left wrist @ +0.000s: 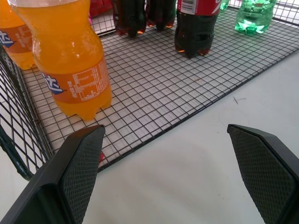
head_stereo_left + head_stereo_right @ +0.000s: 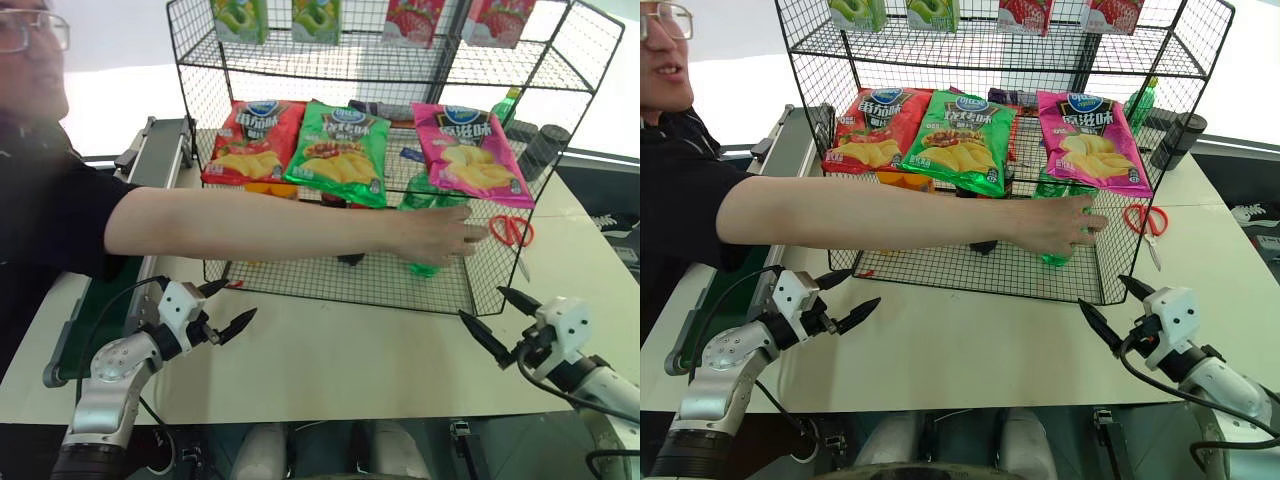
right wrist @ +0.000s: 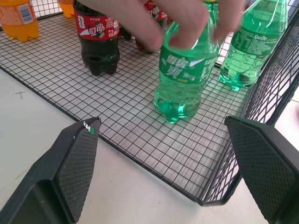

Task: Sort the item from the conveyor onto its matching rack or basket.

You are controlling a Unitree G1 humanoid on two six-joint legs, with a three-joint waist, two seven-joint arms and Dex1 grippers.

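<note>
Green soda bottle (image 3: 184, 74) is stood upright, long axis vertical, on the mesh floor of the rack's (image 2: 330, 285) lowest tier, near its right end. It is gripped around the upper body by a person's hand (image 2: 440, 235), reached across from the robot's left. A second green bottle (image 3: 252, 44) is stood just beside it, towards the side mesh. Cola bottles (image 3: 97, 39) and orange bottles (image 1: 70, 60) are stood further left on the same tier. The rack is set on a pale tabletop (image 2: 330, 365), with the conveyor (image 2: 95, 310) along the left edge. The left hand (image 2: 222, 308) and right hand (image 2: 490, 318) are held above the tabletop, aimed at the rack, fingers spread and empty.
</note>
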